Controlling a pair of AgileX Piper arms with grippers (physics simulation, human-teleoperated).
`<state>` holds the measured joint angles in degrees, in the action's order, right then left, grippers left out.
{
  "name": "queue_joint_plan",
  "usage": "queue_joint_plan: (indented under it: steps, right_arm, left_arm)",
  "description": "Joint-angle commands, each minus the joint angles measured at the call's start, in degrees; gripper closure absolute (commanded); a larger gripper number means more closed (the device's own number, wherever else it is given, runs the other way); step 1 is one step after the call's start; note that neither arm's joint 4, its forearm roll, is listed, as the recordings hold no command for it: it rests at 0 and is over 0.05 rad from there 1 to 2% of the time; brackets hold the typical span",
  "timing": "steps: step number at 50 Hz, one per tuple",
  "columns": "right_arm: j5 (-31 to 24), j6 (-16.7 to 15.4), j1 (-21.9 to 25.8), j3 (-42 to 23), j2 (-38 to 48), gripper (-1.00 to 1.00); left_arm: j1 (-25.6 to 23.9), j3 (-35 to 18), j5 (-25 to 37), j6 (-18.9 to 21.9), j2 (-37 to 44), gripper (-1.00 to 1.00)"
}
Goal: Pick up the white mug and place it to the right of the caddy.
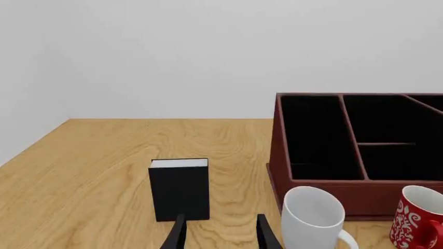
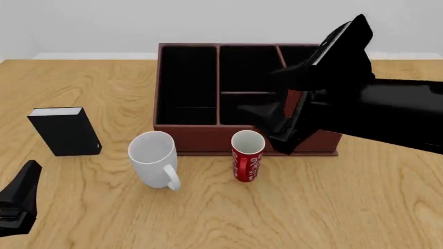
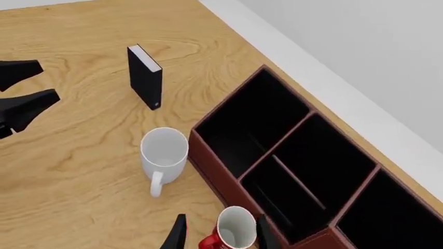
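Observation:
The white mug [image 2: 153,155] stands upright in front of the caddy's [image 2: 207,132] left half, its handle toward the table's near edge. It also shows in the left wrist view [image 1: 313,218] and the right wrist view [image 3: 164,153]. My left gripper [image 2: 17,202] is open and empty, low at the near left, left of the mug; its fingertips [image 1: 178,236] point at the black box. My right gripper [image 2: 277,127] is open and empty, high above the caddy's front right wall. Its fingers [image 3: 178,233] frame the red mug far below.
A slim red mug with white swirls [image 2: 247,154] stands in front of the caddy, right of the white mug. A small black book-like box [image 2: 64,130] stands upright at the left. The right arm hides the table right of the caddy.

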<state>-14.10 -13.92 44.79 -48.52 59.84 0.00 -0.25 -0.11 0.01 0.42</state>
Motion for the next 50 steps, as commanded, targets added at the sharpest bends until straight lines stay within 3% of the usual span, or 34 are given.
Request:
queue_joint_plan:
  steps: [1,19,38,50]
  right_arm:
    - [2.68,1.67,1.94,-0.86,6.13,-1.00]
    - [4.83,3.48,3.71,-1.95,10.96,-1.00]
    - [6.88,10.52,10.85,-9.65,24.27,-1.00]
    - [8.75,11.61,10.81,-9.41,26.92,-1.00]
  left_arm:
    - [0.00,0.00,0.00,0.00,-0.01,-1.00]
    - [0.00,0.00,0.00,0.00,0.00,-1.00]
    - [-0.01,0.00,0.00,0.01,0.01,-1.00]
    - [0.00,0.00,0.00,0.00,0.00,-1.00]
